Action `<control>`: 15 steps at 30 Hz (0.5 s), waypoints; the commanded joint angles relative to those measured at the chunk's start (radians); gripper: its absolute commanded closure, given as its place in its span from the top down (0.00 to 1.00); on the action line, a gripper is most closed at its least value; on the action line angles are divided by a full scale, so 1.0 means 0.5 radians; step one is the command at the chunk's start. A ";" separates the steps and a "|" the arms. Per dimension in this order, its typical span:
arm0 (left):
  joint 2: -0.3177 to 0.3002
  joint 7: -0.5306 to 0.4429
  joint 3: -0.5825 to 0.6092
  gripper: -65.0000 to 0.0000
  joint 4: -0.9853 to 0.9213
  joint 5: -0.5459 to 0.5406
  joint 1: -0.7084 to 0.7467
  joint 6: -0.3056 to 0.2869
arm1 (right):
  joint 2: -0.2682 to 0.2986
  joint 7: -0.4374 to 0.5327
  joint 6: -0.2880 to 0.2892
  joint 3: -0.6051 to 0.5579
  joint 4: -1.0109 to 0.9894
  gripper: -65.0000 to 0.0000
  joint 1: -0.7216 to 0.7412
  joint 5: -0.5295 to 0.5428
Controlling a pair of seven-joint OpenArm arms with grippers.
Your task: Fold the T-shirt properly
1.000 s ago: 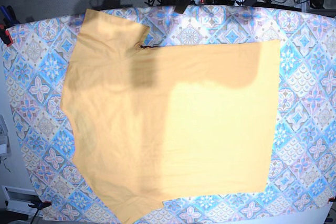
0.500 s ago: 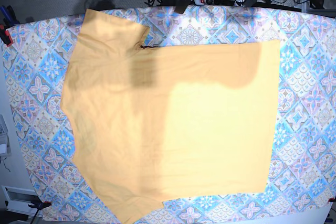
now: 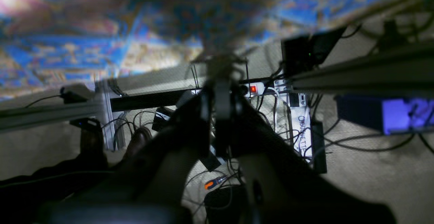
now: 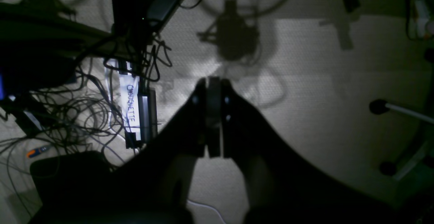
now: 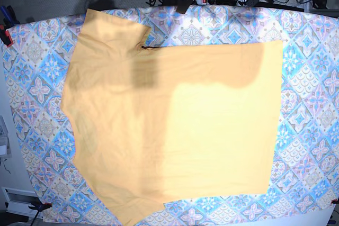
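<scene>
T-shirt (image 5: 175,125) flat on tablecloth (image 5: 312,104) | left gripper (image 3: 222,98) jaws clenched, empty | right gripper (image 4: 213,95) jaws clenched, empty

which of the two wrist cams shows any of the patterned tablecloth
The left wrist view: the blue-pink tablecloth blurs across its top. The right wrist view shows only floor and cables beyond the shut right gripper.

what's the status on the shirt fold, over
Left claw shut, empty, off the table. Right claw shut, empty, over the floor. T-shirt flat on the tablecloth, no fold in yet. Nothing on it.
</scene>
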 commanded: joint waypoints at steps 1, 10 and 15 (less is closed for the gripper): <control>-0.015 -0.047 -0.004 0.00 0.014 0.003 0.045 0.003 | 0.015 0.030 -0.006 0.010 0.028 0.01 -0.056 0.004; -0.040 -0.311 -0.004 0.00 0.017 0.003 0.091 0.006 | 0.015 0.030 -0.006 0.047 0.289 0.01 -0.182 0.004; -0.077 -0.480 -0.004 0.00 0.017 0.000 0.113 0.006 | 0.015 0.030 -0.006 0.124 0.516 0.01 -0.271 0.004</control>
